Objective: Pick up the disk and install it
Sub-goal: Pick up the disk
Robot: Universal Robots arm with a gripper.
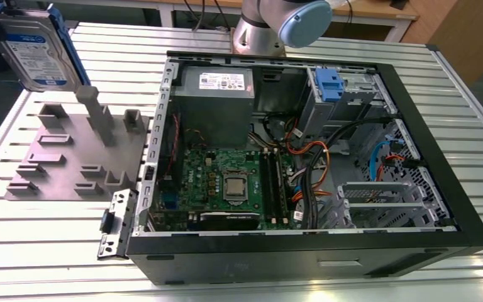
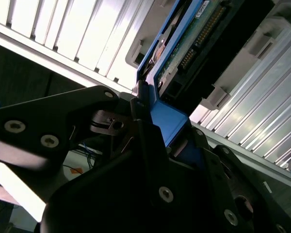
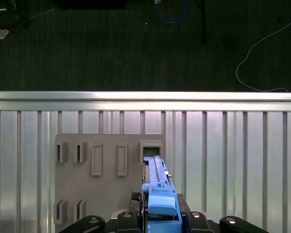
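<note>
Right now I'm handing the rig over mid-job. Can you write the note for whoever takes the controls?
The gripper is shut on the disk, clamping its blue carrier frame.
The disk is held on edge above the grey holder plate, at the exterior view's left, outside the open computer case.
Done: the disk is picked up.
Left: install; the disk is not yet in the case.

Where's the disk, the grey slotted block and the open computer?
disk [image 1: 32,49], exterior view, on its label.
grey slotted block [image 1: 55,181], exterior view, on its flat base.
computer case [image 1: 266,259], exterior view, on its black outer wall.
</note>
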